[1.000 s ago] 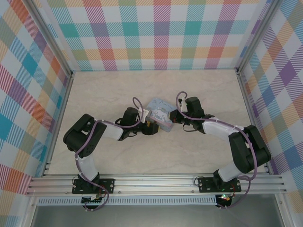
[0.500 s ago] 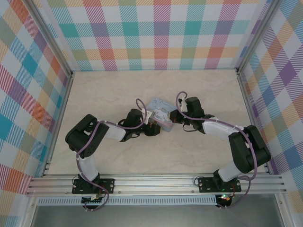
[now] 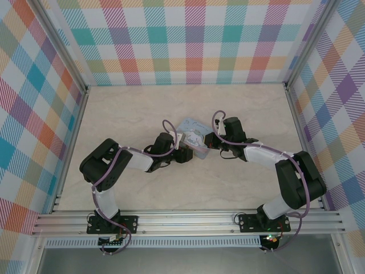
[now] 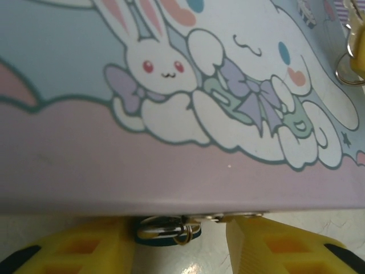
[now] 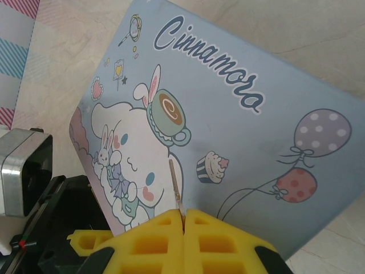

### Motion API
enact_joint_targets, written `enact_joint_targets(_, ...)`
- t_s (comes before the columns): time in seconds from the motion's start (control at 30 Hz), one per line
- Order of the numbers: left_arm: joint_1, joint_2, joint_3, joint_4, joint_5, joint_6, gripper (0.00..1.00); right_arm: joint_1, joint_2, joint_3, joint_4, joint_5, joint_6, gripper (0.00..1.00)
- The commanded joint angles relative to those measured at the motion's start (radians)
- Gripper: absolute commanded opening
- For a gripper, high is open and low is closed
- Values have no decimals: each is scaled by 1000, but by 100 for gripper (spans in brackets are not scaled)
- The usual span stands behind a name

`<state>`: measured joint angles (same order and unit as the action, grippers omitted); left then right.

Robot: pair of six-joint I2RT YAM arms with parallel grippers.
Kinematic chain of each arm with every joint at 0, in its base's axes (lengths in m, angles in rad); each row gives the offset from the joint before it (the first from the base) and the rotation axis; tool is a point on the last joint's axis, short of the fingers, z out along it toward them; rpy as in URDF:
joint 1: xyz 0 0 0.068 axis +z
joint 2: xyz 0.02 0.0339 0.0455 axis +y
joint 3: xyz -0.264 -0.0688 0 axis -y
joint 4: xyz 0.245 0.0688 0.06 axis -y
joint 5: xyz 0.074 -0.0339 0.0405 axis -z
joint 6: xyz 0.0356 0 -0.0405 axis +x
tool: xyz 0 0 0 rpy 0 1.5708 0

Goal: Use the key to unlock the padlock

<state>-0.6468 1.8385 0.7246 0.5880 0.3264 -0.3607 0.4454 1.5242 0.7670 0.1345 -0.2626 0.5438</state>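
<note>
At tin's (image 4: 171,171) edge | tin shut | left hand (image 4: 178,251) half-open astride padlock (image 4: 168,233) | right hand (image 5: 183,220) clamped on key (image 5: 175,185)

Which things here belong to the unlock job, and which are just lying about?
Job:
- padlock, between the fingers of the open left gripper
- key, a thin sliver pinched in the shut right gripper

Lying about:
- cartoon tin, with the padlock at its front edge
- table
</note>
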Motion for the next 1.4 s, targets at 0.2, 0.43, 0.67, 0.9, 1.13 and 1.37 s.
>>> enact_joint_targets(0.2, -16, 51, 17, -21, -88, -80, 42, 8, -6, -14, -9, 8, 13, 0)
enact_joint_targets(0.43, -22, 74, 30, -12, -102, -118, 39, 7, -10, -15, -10, 14, 13, 0)
enact_joint_targets(0.67, -24, 87, 41, -14, -120, -129, 37, 9, -10, -17, -10, 16, 13, 0)
enact_joint_targets(0.9, -25, 85, 48, -20, -118, -130, 33, 10, -13, -17, -8, 16, 9, 0)
enact_joint_targets(1.13, -25, 77, 50, -27, -114, -129, 25, 10, -53, -21, -2, 31, -15, 0)
enact_joint_targets(1.37, -25, 37, 47, -49, -111, -143, 25, 10, -145, -49, 26, 46, -64, 0)
